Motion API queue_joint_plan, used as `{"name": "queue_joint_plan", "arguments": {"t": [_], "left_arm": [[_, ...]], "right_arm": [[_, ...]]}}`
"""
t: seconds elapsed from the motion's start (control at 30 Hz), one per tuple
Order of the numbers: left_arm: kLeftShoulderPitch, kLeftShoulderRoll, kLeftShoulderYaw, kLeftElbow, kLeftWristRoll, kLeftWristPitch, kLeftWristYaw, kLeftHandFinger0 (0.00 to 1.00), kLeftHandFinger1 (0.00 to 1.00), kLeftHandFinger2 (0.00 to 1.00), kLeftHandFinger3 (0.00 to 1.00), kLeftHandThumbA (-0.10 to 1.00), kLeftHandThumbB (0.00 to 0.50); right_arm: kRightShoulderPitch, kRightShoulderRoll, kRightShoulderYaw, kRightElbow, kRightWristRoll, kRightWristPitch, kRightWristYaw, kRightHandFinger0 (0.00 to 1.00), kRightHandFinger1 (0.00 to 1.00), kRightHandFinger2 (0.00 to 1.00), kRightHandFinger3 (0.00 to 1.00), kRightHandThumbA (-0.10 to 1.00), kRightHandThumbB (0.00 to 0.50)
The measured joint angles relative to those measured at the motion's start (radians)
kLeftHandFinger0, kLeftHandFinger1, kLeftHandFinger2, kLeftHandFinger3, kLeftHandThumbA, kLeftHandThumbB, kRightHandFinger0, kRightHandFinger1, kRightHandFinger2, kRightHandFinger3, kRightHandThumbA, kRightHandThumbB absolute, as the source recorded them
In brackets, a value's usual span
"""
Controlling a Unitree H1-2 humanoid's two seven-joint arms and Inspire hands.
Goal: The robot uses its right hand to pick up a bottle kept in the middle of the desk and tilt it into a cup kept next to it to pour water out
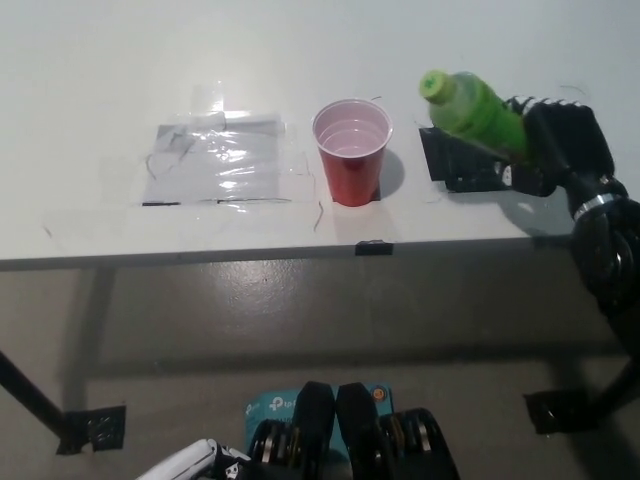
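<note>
Right hand (555, 140) clamped around tilted green bottle (472, 108), red cup (352, 150) just beside, clear plastic sheet (222, 160) beyond.

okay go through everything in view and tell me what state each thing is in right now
green bottle: capped, lifted, tilted with its top toward the cup.
red cup: upright on the desk, open.
right hand: shut on the green bottle.
left hand: resting at bottom edge, barely visible.

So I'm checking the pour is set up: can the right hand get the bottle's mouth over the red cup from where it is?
Probably yes: the right hand holds the bottle tilted toward the red cup, with nothing between them.
</note>
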Motion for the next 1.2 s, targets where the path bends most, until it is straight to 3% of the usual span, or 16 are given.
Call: {"name": "queue_joint_plan", "arguments": {"t": [0.13, 0.4, 0.43, 0.53, 0.57, 0.67, 0.73, 0.83, 0.93, 1.03, 1.1, 1.13, 1.2], "left_arm": [[0.0, 0.0, -0.001, 0.0, 0.002, 0.0, 0.0, 0.83, 0.73, 0.77, 1.0, 1.0, 0.425], [-0.004, 0.0, -0.005, 0.001, 0.002, 0.001, -0.001, 0.85, 0.73, 0.78, 1.0, 1.0, 0.451], [-0.004, 0.0, -0.005, 0.001, 0.002, 0.001, -0.001, 0.85, 0.73, 0.78, 1.0, 1.0, 0.447], [-0.005, 0.0, -0.008, 0.001, 0.002, 0.002, -0.001, 0.87, 0.75, 0.79, 1.0, 1.0, 0.44], [-0.006, 0.0, -0.008, 0.001, 0.002, 0.002, -0.002, 0.86, 0.74, 0.79, 1.0, 1.0, 0.436], [-0.008, 0.0, -0.007, 0.001, 0.001, 0.003, -0.01, 0.87, 0.75, 0.8, 1.0, 1.0, 0.437], [-0.01, 0.0, -0.007, 0.001, 0.001, 0.003, -0.015, 0.88, 0.75, 0.79, 1.0, 1.0, 0.423], [-0.015, 0.002, -0.008, 0.001, 0.003, 0.003, -0.017, 0.89, 0.76, 0.81, 1.0, 1.0, 0.413], [-0.022, 0.007, -0.008, 0.001, 0.004, 0.003, -0.019, 0.91, 0.77, 0.8, 1.0, 1.0, 0.416], [-0.025, 0.011, -0.007, 0.001, 0.003, 0.003, -0.024, 0.92, 0.77, 0.8, 1.0, 1.0, 0.416], [-0.026, 0.011, -0.007, 0.001, 0.003, 0.003, -0.026, 0.92, 0.77, 0.8, 1.0, 1.0, 0.431], [-0.027, 0.011, -0.007, 0.001, 0.003, 0.003, -0.026, 0.93, 0.77, 0.8, 1.0, 1.0, 0.432], [-0.027, 0.011, -0.007, 0.001, 0.003, 0.003, -0.028, 0.94, 0.78, 0.81, 1.0, 1.0, 0.415]], "right_arm": [[-0.015, 0.023, 0.003, -0.008, -0.01, 0.035, 0.055, 0.0, 0.01, 0.15, 0.3, -0.1, 0.001], [-0.027, 0.053, 0.024, -0.014, -0.044, 0.064, 0.111, 0.0, 0.02, 0.19, 0.32, -0.1, 0.026], [-0.029, 0.052, 0.026, -0.014, -0.048, 0.066, 0.116, 0.0, 0.04, 0.23, 0.39, -0.1, 0.05], [-0.039, 0.045, 0.037, -0.013, -0.067, 0.073, 0.133, 0.0, 0.0, 0.16, 0.43, -0.1, 0.119], [-0.042, 0.041, 0.041, -0.013, -0.074, 0.075, 0.137, 0.0, 0.0, 0.14, 0.39, -0.1, 0.111], [-0.052, 0.019, 0.062, -0.011, -0.104, 0.075, 0.145, 0.0, 0.0, 0.16, 0.53, -0.1, 0.126], [-0.059, 0.001, 0.077, -0.01, -0.127, 0.073, 0.146, 0.0, 0.01, 0.19, 0.53, -0.07, 0.098], [-0.076, -0.025, 0.099, -0.006, -0.157, 0.067, 0.15, 0.0, 0.0, 0.19, 0.43, -0.05, 0.107], [-0.103, -0.049, 0.113, -0.002, -0.192, 0.063, 0.151, 0.0, 0.01, 0.22, 0.37, -0.05, 0.064], [-0.132, -0.061, 0.117, -0.002, -0.211, 0.059, 0.152, 0.0, 0.01, 0.23, 0.41, -0.04, 0.071], [-0.152, -0.064, 0.121, -0.002, -0.227, 0.056, 0.153, 0.0, 0.03, 0.27, 0.19, 0.11, 0.02], [-0.161, -0.064, 0.125, -0.003, -0.236, 0.057, 0.157, 0.0, 0.05, 0.3, 0.15, 0.14, 0.017], [-0.169, -0.064, 0.126, -0.008, -0.246, 0.057, 0.164, 0.0, 0.09, 0.33, 0.36, 0.07, 0.055]]}}
